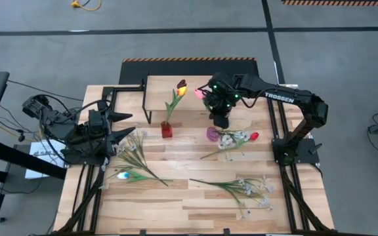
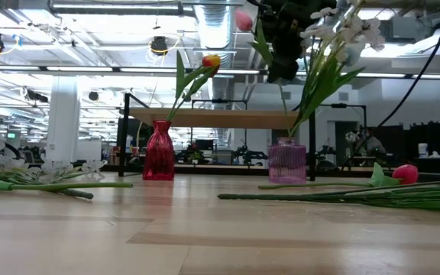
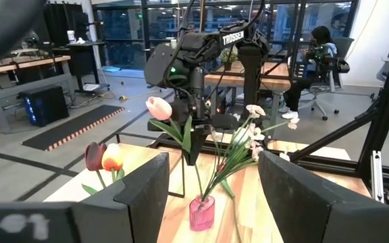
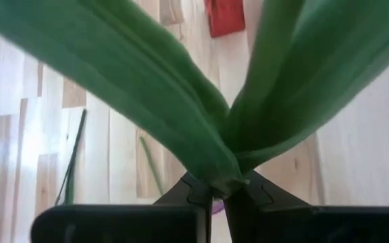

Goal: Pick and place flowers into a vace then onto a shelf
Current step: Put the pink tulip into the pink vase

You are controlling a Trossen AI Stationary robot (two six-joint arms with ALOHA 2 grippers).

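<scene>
We can see the right gripper's (image 4: pixel 218 196) fingertips below the tulip leaves (image 4: pixel 181 115), which hide most of the table (image 4: pixel 19 135).

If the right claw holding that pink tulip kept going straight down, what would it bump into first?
Most likely the pink vase, which already holds a white spray. The right gripper hangs above it, shut on the pink tulip, whose stem end would probably arrive first. Exact alignment is hard to judge.
</scene>
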